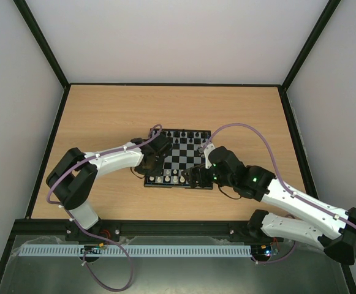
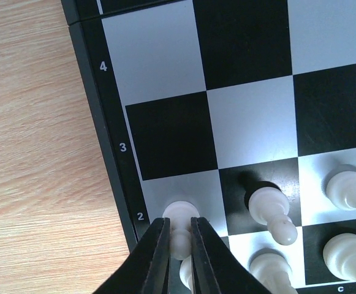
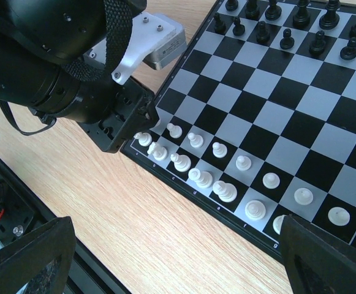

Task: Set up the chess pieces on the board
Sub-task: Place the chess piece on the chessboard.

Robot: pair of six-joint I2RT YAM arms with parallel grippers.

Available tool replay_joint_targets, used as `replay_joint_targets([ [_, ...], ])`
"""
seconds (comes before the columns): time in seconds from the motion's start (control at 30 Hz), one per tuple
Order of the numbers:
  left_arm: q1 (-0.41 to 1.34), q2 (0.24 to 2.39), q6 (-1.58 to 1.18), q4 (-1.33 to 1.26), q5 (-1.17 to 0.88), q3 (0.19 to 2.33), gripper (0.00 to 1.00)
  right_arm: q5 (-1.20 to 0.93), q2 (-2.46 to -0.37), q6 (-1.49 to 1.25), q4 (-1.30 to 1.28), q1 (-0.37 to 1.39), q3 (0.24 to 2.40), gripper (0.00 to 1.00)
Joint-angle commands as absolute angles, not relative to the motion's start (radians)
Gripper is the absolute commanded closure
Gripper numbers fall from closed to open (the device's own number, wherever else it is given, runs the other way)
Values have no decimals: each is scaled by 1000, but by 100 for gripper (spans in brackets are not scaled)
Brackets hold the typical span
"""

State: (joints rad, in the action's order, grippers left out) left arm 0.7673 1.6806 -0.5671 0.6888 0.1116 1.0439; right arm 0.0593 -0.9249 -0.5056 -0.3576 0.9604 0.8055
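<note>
The board (image 1: pixel 184 160) lies at mid-table, with its black border in the left wrist view (image 2: pixel 113 147) and the right wrist view (image 3: pixel 184 185). White chess pieces (image 3: pixel 217 150) stand in two rows along its near edge. My left gripper (image 2: pixel 179 225) is shut on a white pawn (image 2: pixel 179 211) that stands on the pale square beside the "2" mark; it shows in the top view (image 1: pixel 148 166) at the board's near left corner. My right gripper (image 3: pixel 181 254) is open and empty above the near right part of the board, and it shows in the top view (image 1: pixel 193 177).
Black pieces (image 3: pixel 288 27) stand in two rows on the board's far side. More white pieces (image 2: pixel 269 208) stand right of the held pawn. The left arm's wrist (image 3: pixel 73 79) fills the right wrist view's upper left. Bare wooden table (image 1: pixel 104 116) surrounds the board.
</note>
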Motion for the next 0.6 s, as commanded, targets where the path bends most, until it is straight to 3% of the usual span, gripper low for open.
replay_joint_targets([
  [0.0,761,1683,-561,692,109,1056,88,53,-935,-503,-341,957,793,8],
  [0.57,760,1705,-555,677,108,1076,89,47,-944,-502,-339,957,792,9],
])
